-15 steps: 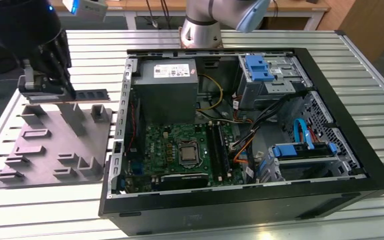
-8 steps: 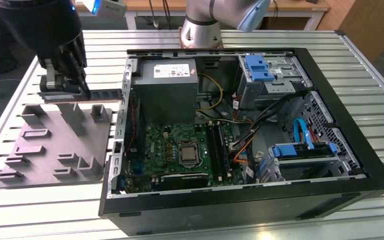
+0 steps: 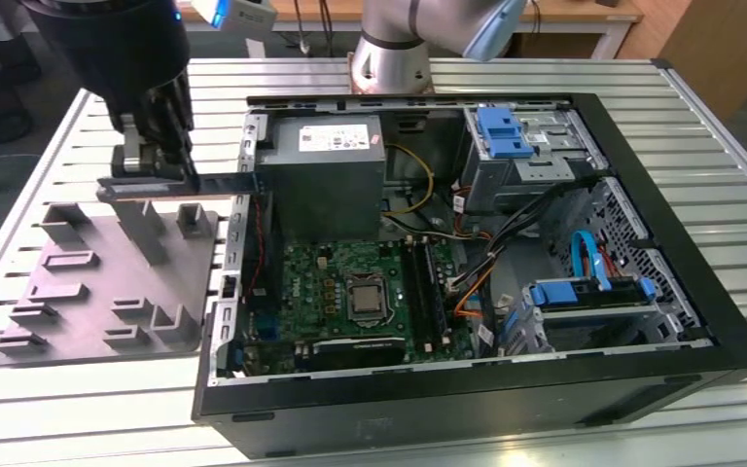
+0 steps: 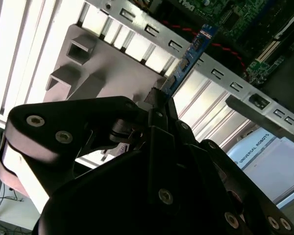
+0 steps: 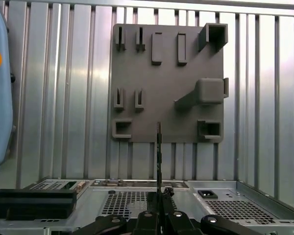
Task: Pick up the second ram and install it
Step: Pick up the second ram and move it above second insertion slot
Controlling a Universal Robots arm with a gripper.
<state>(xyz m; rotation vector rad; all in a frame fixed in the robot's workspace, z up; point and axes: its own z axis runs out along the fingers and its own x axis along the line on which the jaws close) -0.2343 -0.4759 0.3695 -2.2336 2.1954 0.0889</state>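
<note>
Arm pose: the arm hangs over the slatted table [image 3: 737,146] at the exterior view's left. Its gripper [image 3: 172,175] is clenched on the second ram [image 3: 231,182], held level above the grey tray [image 3: 101,311], with the stick's free end near the open computer case [image 3: 685,282] wall. Inside the case lie the motherboard [image 3: 347,282] and power supply [image 3: 322,161]. The first wrist view shows the stick edge-on as a thin bar. The second wrist view shows its blue flat face.
</note>
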